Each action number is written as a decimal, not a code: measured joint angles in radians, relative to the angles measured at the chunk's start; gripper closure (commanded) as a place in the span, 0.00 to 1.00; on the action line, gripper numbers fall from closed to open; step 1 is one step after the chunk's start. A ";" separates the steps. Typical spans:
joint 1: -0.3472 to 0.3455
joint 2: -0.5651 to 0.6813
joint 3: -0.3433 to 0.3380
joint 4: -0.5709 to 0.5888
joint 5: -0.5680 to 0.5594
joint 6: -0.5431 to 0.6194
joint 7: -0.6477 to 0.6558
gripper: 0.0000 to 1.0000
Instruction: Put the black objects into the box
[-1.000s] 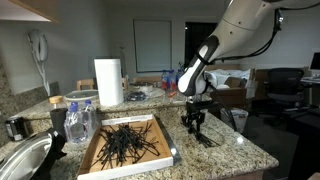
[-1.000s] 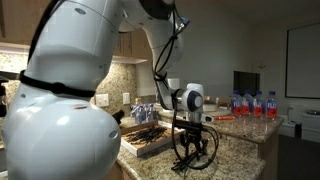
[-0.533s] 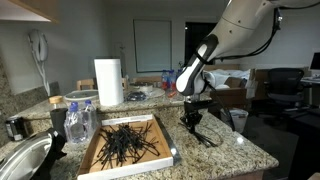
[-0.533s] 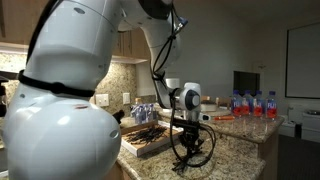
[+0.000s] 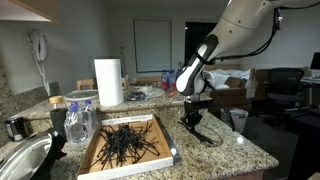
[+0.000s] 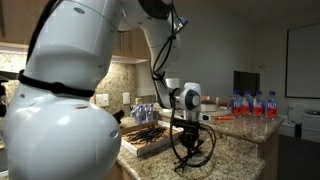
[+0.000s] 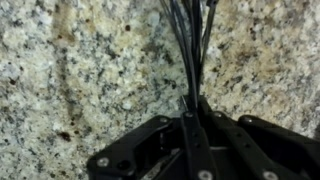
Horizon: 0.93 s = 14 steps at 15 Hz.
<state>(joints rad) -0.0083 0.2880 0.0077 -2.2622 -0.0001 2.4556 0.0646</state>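
The black objects are thin black strips. A loose bunch (image 5: 203, 134) lies on the granite counter right of the box (image 5: 98, 157), a shallow cardboard tray that holds a heap of more strips (image 5: 128, 142). My gripper (image 5: 194, 122) stands over the loose bunch, pointing down. In the wrist view its fingers (image 7: 195, 125) are shut together on a few black strips (image 7: 186, 45) that run up across the granite. In an exterior view the same bunch (image 6: 192, 148) loops out beneath the gripper (image 6: 187, 126), with the box (image 6: 143, 138) behind it.
A paper towel roll (image 5: 108, 82) stands behind the box. Plastic water bottles (image 5: 80, 122) and a metal bowl (image 5: 22, 162) sit left of it. More bottles (image 6: 252, 104) stand at the far counter end. The counter edge (image 5: 255, 155) runs close to the right of the gripper.
The fingers have closed from roughly half open onto the black strips. The arm has hardly moved.
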 measured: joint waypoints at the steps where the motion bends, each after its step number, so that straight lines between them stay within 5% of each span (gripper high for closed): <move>1: 0.000 0.000 0.000 0.000 0.000 0.000 0.000 0.93; 14: -0.030 -0.057 0.000 -0.009 0.090 -0.074 -0.119 0.92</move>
<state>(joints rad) -0.0379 0.2309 0.0075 -2.2710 0.0900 2.3813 -0.0542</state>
